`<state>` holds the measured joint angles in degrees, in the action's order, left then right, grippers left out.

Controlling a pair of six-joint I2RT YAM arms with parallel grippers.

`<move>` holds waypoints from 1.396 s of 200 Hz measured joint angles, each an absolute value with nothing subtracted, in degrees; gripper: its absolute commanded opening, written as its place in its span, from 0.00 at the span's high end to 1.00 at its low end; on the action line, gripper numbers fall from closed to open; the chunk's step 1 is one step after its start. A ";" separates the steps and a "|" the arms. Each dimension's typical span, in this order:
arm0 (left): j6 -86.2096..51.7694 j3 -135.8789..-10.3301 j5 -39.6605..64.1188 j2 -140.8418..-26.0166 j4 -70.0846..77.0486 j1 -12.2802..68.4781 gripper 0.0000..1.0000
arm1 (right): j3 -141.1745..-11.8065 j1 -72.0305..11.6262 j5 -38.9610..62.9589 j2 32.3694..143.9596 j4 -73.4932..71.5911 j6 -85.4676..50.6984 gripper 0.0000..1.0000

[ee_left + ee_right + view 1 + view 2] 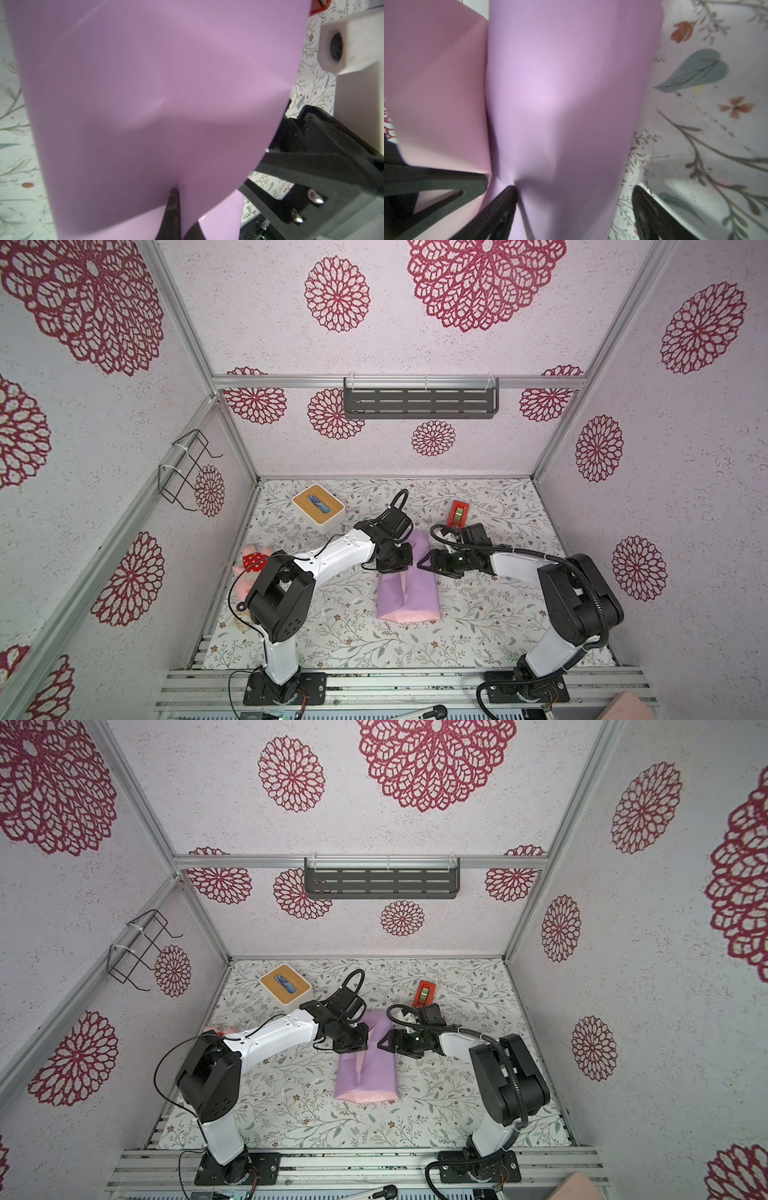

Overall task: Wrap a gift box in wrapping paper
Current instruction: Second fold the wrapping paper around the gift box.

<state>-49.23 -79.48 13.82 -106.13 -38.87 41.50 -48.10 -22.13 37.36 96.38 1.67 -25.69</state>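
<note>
At counter (pixel 478 626) centre, paper (pixel 409 593) looks light, thin and crease-prone; best pinched at flap edges. Left fingers (pixel 173 199) closed against it; right fingers (pixel 500 207) spread, one touching.

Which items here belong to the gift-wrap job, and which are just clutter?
Job:
- wrapping paper, pinched by the shut left gripper; the open right gripper has one finger against it
- red tape dispenser, probably
- gift box: not visible, presumably inside the paper

Lying about:
- tissue box
- pink plush toy
- wall shelf
- wire rack
</note>
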 measured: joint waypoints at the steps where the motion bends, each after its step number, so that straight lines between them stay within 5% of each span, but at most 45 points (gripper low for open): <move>1: -49.25 -79.46 13.87 -106.15 -38.81 41.50 1.00 | -48.10 -22.13 37.36 96.38 1.67 -25.69 0.13; 279: -59.83 -72.79 19.55 -106.50 -21.28 40.23 1.00 | -44.95 -22.85 37.50 95.96 -4.27 -31.16 0.15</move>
